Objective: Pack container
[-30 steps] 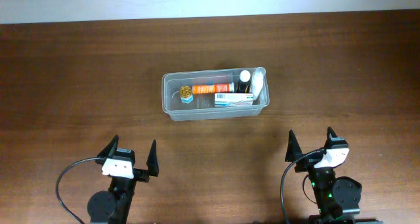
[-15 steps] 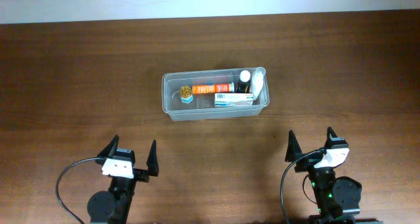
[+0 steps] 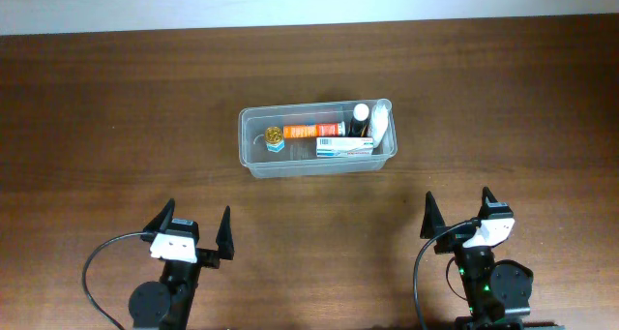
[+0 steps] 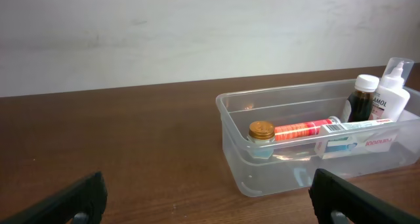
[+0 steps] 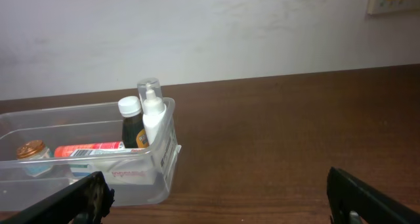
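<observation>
Plainly, the container (image 3: 253, 156) is sitting on the brown wooden table (image 3: 116, 98) just toward 12 o'clock from the middle of the overhead view, with its long sides running from 9 o'clock to 3 o'clock. Inside it, a small gold-lidded jar (image 3: 274, 136) is standing at the 9 o'clock end, and an orange tube (image 3: 311, 130) is lying lengthwise beside it toward 3 o'clock. A white and blue box (image 3: 344, 146) is lying along the 6 o'clock wall. At the 3 o'clock end, a dark bottle (image 3: 361, 119) with a white cap and a white bottle (image 3: 380, 125) with a clear cap are standing side by side. The left gripper (image 3: 198, 214) is resting near the 7 o'clock edge of the table, its jaws spread wide and gripping nothing, well apart from the tub. The right gripper (image 3: 457, 199) is sitting near 5 o'clock, likewise released and empty, with its fingers (image 5: 88, 194) framing mostly bare table, with the tub off to the left in the right wrist view. Both claws are pointing toward 12 o'clock, where a pale wall (image 4: 197, 33) is rising behind the table.
</observation>
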